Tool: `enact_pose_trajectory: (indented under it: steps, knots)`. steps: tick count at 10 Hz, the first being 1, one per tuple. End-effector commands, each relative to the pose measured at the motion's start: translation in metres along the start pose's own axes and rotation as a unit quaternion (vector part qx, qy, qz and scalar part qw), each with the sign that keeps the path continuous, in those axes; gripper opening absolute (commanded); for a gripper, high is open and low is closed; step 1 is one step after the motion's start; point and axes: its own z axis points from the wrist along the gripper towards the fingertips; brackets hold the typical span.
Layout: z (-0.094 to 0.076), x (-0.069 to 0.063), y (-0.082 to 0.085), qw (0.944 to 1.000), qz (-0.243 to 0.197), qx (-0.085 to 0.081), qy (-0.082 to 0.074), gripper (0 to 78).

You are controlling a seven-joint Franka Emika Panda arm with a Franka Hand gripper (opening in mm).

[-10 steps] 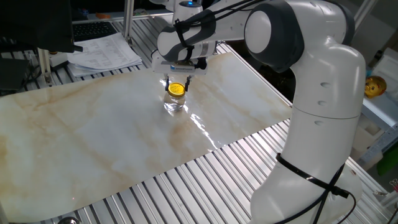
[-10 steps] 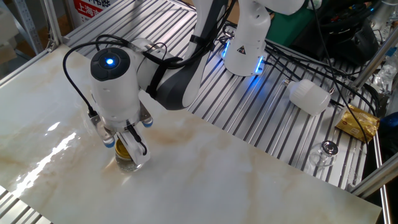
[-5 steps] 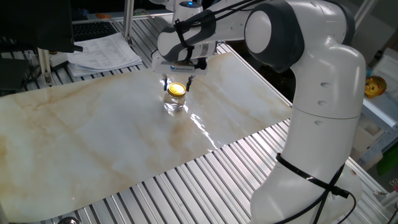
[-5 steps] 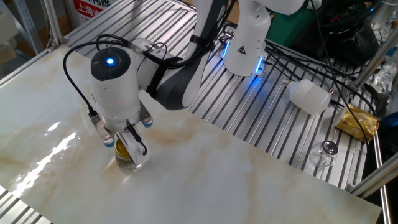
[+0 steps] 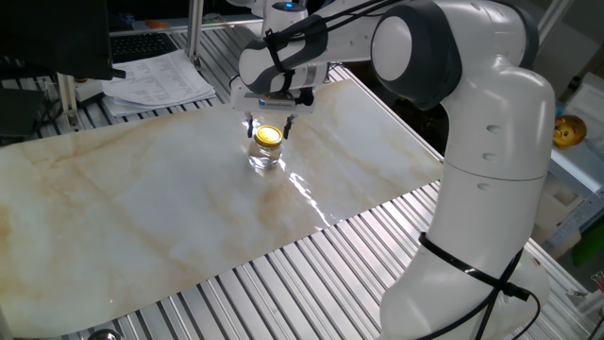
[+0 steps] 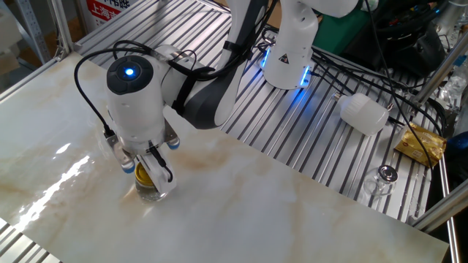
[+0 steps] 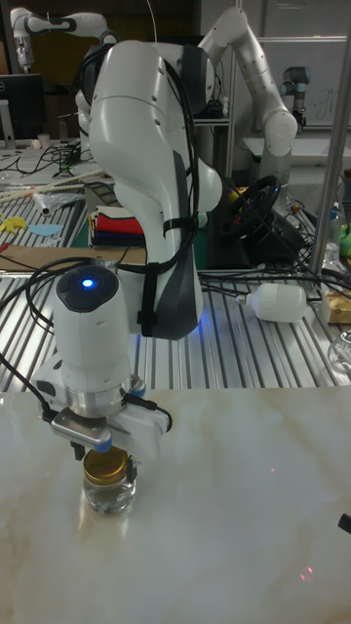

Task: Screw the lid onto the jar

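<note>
The clear glass jar (image 5: pixel 265 159) stands upright on the marble board. The gold lid (image 5: pixel 268 135) sits flat on its mouth. My gripper (image 5: pixel 269 128) points straight down over it, one finger on each side of the lid's rim and clear of it. In the other fixed view the jar (image 6: pixel 150 192) shows under the wrist. The white gripper body covers part of the lid (image 6: pixel 144 175) there. The tall fixed view shows the lid (image 7: pixel 107 467) level on the jar (image 7: pixel 108 495), right under the gripper (image 7: pixel 106 454).
The marble board (image 5: pixel 142 217) lies on a ribbed metal table (image 5: pixel 311 274). Papers (image 5: pixel 156 80) lie at the back left. A white light bulb (image 6: pixel 363 112), a small glass (image 6: pixel 380 179) and a gold wrapper (image 6: pixel 420 142) lie off the board on the far side. My arm's base (image 5: pixel 481 189) stands at the right.
</note>
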Motion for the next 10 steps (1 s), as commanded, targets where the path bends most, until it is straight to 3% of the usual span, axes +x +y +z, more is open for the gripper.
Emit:
enact_pose_trajectory:
  steps: [1,2,3,4,5,10]
  knots:
    - [-0.016,-0.002,0.011,0.9947,-0.103,0.001,-0.004,77.4]
    - [-0.016,-0.002,0.011,0.9925,-0.122,0.0,-0.005,77.4]
    - [-0.016,-0.001,0.012,0.9816,-0.19,0.006,-0.019,77.4]
    - [-0.016,-0.001,0.012,0.9816,-0.19,0.006,-0.019,77.4]
    - [-0.013,-0.001,0.014,0.9642,-0.264,0.022,-0.014,77.4]
    - [-0.004,-0.005,0.018,0.9484,-0.316,0.021,-0.012,77.4]
